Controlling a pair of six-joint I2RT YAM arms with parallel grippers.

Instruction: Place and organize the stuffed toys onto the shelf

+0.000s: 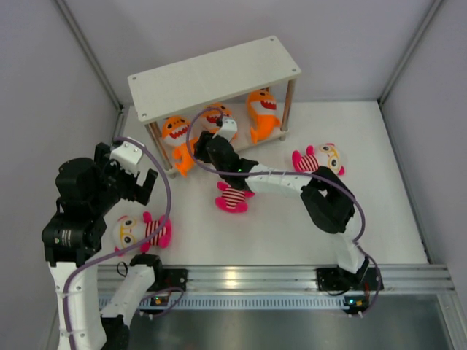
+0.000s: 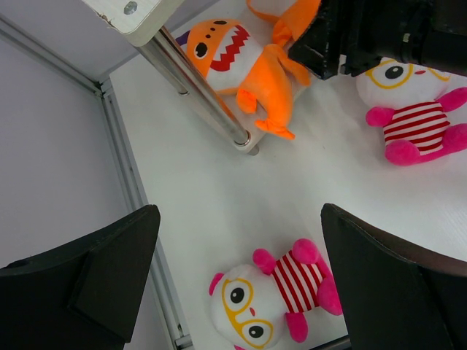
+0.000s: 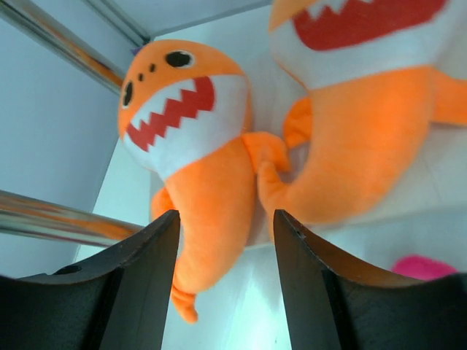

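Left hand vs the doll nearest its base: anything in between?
Nothing visible. The left hand hangs open over bare table, and the doll lies face up just ahead of it. The nearest shark and shelf post sit farther off, clear of that path.

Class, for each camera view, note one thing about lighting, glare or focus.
Top external: even, soft light; a bright glare spot on the silver aluminium rail at the near edge. Left wrist: the orange plush shark is sharp; the left gripper shows its black fingers dark and featureless. Right wrist: the shiny metal shelf post is streaked with reflections.
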